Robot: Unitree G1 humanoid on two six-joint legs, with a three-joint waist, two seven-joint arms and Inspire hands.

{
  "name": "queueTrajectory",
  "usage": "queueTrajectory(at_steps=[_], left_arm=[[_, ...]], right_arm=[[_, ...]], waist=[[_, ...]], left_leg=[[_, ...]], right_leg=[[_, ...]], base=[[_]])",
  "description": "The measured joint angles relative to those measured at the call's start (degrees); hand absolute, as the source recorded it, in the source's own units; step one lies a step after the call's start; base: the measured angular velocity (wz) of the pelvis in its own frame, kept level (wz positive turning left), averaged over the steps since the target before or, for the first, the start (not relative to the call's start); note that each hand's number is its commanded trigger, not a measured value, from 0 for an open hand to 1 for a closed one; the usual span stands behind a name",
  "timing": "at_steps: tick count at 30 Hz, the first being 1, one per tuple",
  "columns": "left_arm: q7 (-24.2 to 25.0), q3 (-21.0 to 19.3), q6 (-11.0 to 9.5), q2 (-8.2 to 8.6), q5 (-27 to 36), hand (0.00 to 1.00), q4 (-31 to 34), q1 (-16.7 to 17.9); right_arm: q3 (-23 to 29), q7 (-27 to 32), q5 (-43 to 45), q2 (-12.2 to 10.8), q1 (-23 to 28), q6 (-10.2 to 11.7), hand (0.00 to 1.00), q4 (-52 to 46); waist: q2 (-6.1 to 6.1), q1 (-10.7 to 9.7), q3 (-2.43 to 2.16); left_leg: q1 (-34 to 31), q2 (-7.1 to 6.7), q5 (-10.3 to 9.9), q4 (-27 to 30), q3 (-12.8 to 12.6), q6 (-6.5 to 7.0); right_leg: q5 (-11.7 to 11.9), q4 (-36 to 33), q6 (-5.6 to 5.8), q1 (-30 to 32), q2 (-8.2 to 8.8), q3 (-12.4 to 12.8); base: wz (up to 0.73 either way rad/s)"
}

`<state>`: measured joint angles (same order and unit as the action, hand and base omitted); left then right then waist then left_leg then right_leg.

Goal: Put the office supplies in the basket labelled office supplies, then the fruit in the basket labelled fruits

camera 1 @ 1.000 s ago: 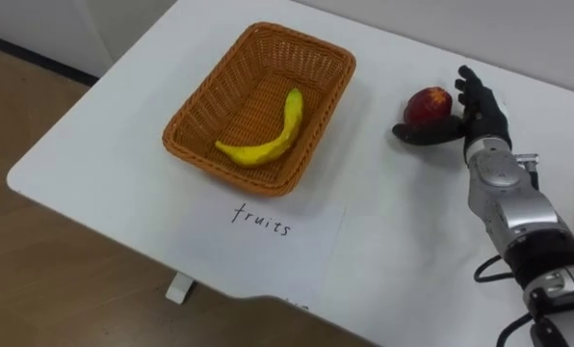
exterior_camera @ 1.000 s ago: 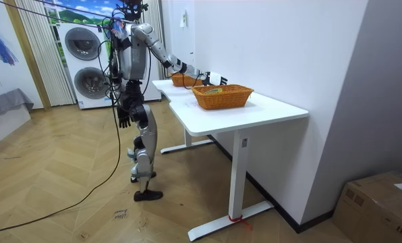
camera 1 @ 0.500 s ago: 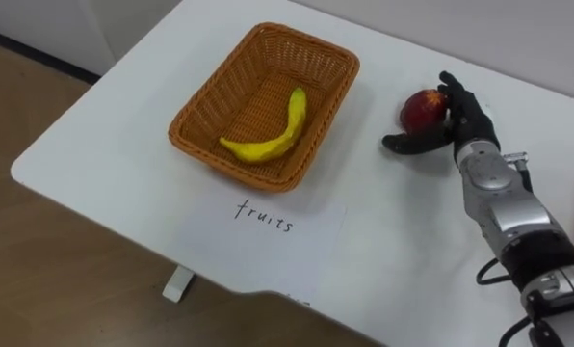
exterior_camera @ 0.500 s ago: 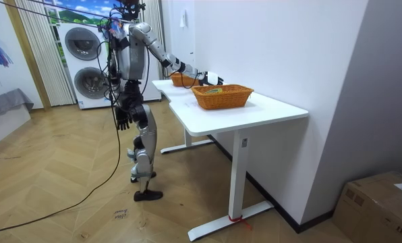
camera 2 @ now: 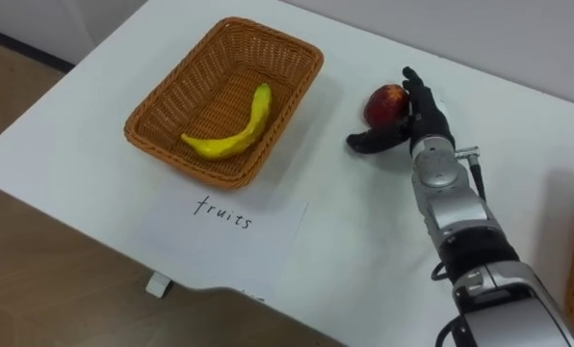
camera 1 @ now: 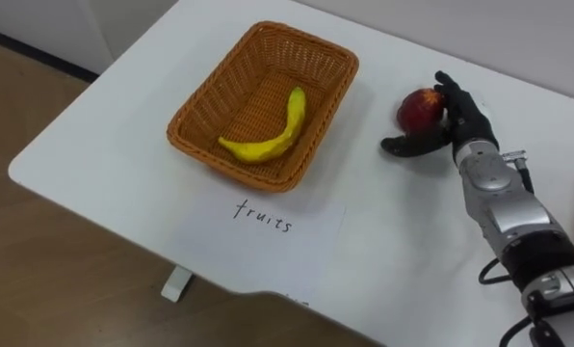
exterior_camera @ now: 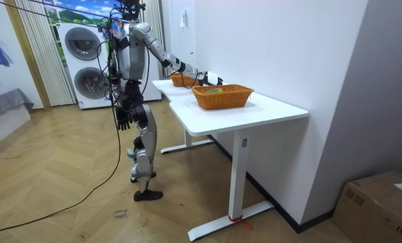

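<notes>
Step in hand: pick-up of the round red apple [camera 1: 418,108]. The apple is set on the white table [camera 1: 104,135], a short way right of the oblong brown wicker basket [camera 1: 202,96], not yet lifted.

The right hand [camera 1: 466,121] is placed against the apple's right side. The fingers [camera 1: 454,93] are laid on the fruit and the thumb is stretched out low in front of it. A closed grip is not seen, so the hand is judged open and cupped, with the grasp not yet made.

The left hand [exterior_camera: 123,122] is hung at the robot's side in the room view. It is open.

Next move, as judged: fingers and thumb to be closed round the apple, then lift and carry left over the basket rim. Roll-away is the likely risk if the apple is nudged before closure.

Containers:
- One curved yellow banana [camera 1: 267,136] is held in the wicker basket. It is marked as the fruit basket by the handwritten white paper sheet [camera 1: 268,226] laid before it.
- A second wicker basket [exterior_camera: 222,100] is seen nearer in the room view. Its contents are too small to be read.
</notes>
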<state>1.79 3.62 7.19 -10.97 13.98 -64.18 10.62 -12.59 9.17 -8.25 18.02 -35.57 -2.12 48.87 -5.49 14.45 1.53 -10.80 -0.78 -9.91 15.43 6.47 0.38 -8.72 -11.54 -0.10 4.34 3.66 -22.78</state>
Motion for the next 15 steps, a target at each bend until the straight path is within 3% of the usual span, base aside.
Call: queueTrajectory(at_steps=[6, 15], left_arm=[[0.00, 0.00, 0.02, -0.03, 0.00, 0.00, 0.03, -0.01], [-0.06, -0.02, 0.04, -0.09, -0.01, 0.00, 0.05, -0.02]], right_arm=[[0.18, 0.02, 0.73, 1.94, -0.13, 0.08, 1.00, -0.01], [0.21, -0.77, 1.76, 1.38, -0.25, 0.44, 1.00, -0.06]], waist=[[0.06, 0.04, -0.03], [0.24, 0.17, -0.10]], left_leg=[[0.07, 0.04, 0.01, -0.02, -0.05, -0.02], [0.42, 0.06, 0.03, -0.16, -0.05, -0.05]], right_leg=[[0.01, 0.00, -0.02, 0.00, -0.03, 0.04], [0.01, 0.01, -0.02, -0.10, -0.06, 0.07]], base=[[0.00], [0.00]])
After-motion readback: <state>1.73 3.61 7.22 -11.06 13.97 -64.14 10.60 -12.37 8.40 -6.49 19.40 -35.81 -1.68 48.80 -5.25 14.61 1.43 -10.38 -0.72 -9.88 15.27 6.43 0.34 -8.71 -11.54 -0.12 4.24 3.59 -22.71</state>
